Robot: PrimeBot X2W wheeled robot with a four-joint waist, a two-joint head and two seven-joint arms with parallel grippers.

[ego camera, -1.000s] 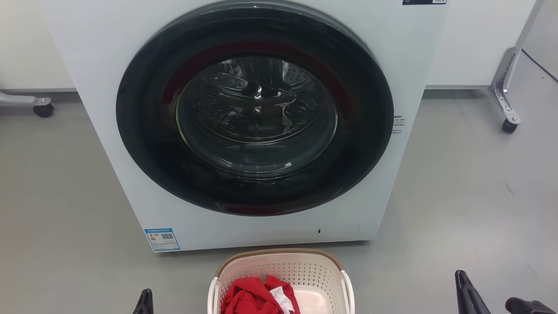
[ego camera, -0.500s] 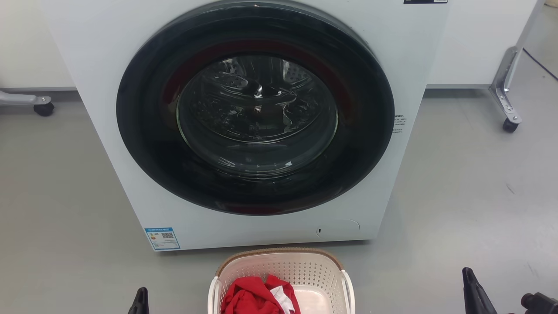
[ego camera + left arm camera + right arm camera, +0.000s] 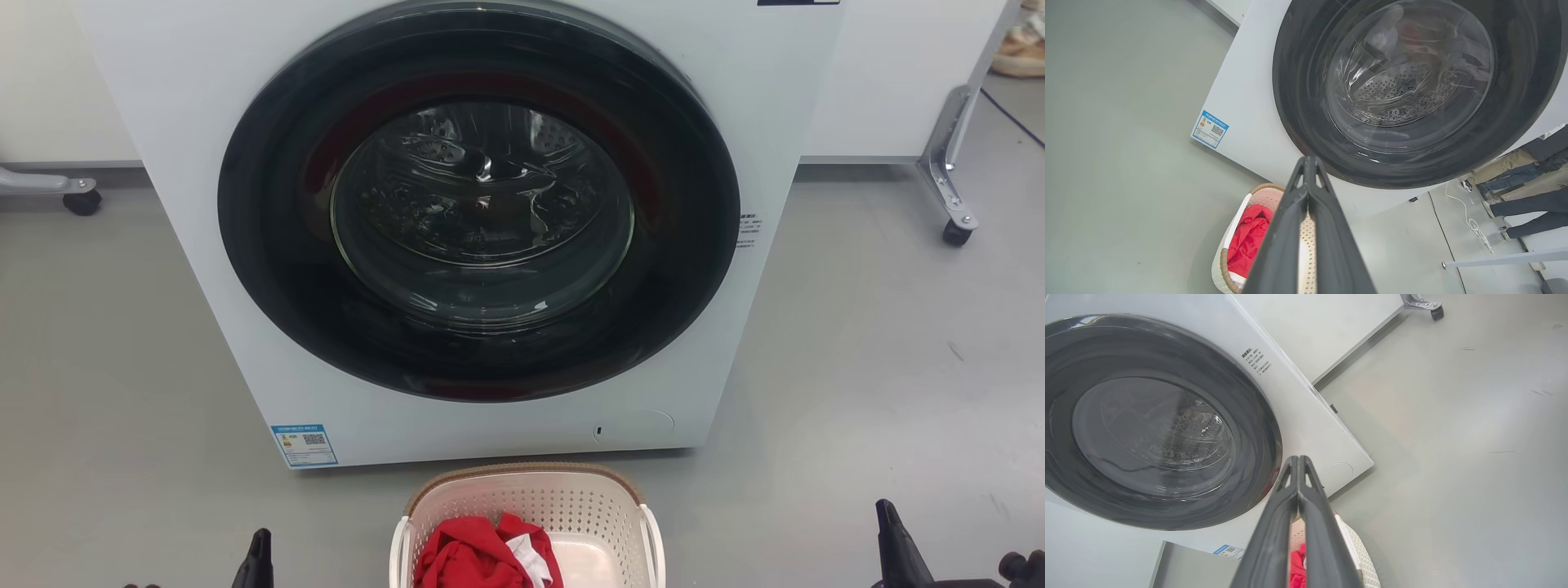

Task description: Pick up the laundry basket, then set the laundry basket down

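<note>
My left gripper (image 3: 1307,161) and right gripper (image 3: 1298,459) are pinched closed and empty, flanking the cream perforated plastic laundry basket (image 3: 571,506). Its white handles (image 3: 651,539) look partly cropped, so I might shove it.

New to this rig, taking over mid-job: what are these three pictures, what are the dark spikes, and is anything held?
The head view looks forward and down from the robot's head at a white washing machine with its round door closed. On the grey floor before it sits the laundry basket, with a red garment inside. The other two pictures come from a camera on each wrist, looking along that arm's own claw. The dark spikes are its fingers: the left claw and the right claw each have both fingers pressed together at the tips, holding nothing. Neither touches the basket.
</note>
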